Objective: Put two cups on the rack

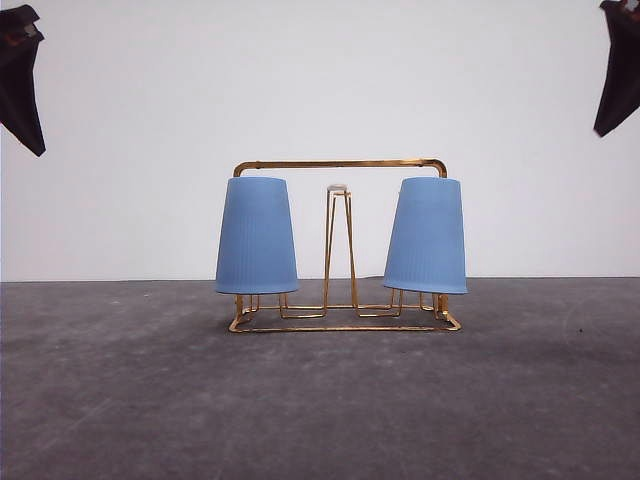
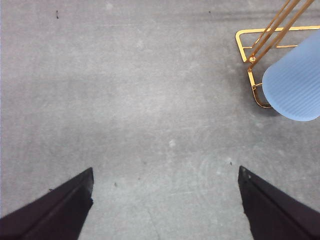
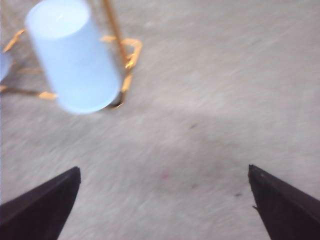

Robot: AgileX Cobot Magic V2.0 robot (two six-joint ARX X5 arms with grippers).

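Note:
Two light blue ribbed cups sit upside down on the gold wire rack [image 1: 340,165] in the middle of the table: one cup [image 1: 257,236] on its left end, the other cup [image 1: 427,236] on its right end. A white-tipped prong loop [image 1: 338,240] stands bare between them. My left gripper [image 2: 165,200] hangs open over bare table, with the left cup [image 2: 295,85] and the rack's corner [image 2: 245,47] off to one side. My right gripper [image 3: 165,200] is open too, empty, with the right cup [image 3: 75,57] and rack [image 3: 131,52] beyond it.
The grey table [image 1: 320,400] runs back to a plain white wall [image 1: 320,80]. Both arms show as dark shapes high up, the left arm [image 1: 20,75] and the right arm [image 1: 620,65], well above and away from the rack.

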